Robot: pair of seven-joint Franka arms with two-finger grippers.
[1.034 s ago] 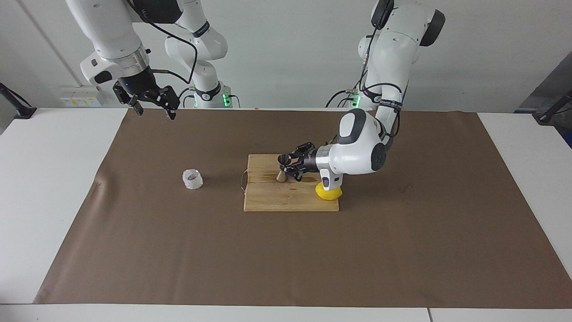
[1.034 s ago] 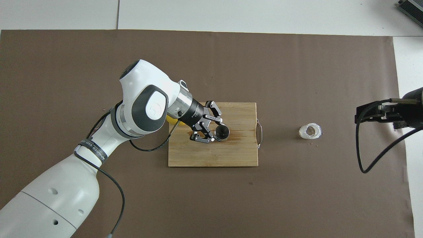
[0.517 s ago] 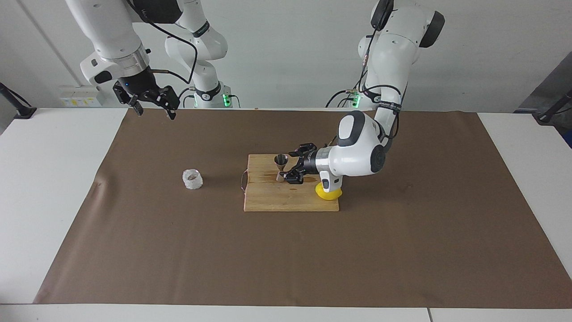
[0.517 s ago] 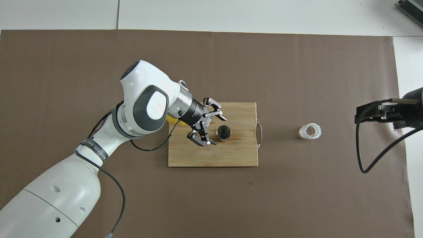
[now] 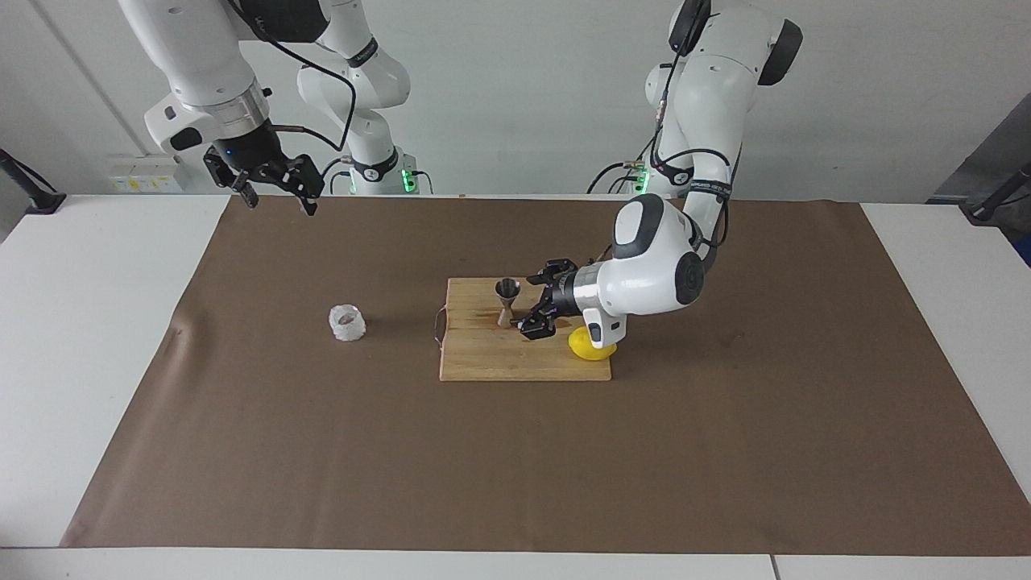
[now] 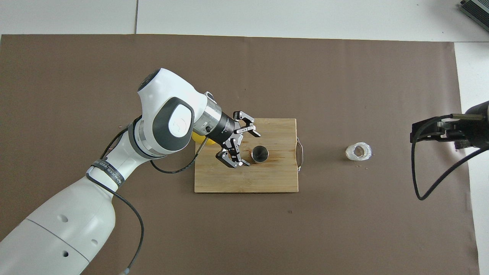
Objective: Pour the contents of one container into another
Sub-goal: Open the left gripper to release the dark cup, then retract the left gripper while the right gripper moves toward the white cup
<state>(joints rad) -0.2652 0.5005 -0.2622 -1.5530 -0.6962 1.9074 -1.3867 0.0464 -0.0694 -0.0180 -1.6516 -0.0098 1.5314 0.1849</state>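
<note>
The steel hourglass jigger (image 5: pixel 507 302) (image 6: pixel 259 154) stands upright on the wooden cutting board (image 5: pixel 483 361) (image 6: pixel 267 181). My left gripper (image 5: pixel 538 303) (image 6: pixel 250 149) is open just beside the jigger, on the side toward the left arm's end of the table, with its fingers clear of it. The clear faceted cup (image 5: pixel 347 322) (image 6: pixel 358 151) sits upright on the brown mat, beside the board toward the right arm's end. My right gripper (image 5: pixel 280 203) (image 6: pixel 431 131) waits open and empty, raised over the mat's edge.
A yellow lemon (image 5: pixel 592 345) (image 6: pixel 196 138) lies at the board's corner under the left wrist. The board has a metal handle (image 5: pixel 437 326) (image 6: pixel 300 154) on its cup side. The brown mat (image 5: pixel 515 467) covers most of the white table.
My left gripper has opened, let go of the jigger and drawn back a little toward the left arm's end. The jigger stays standing on the board. The right arm has not moved.
</note>
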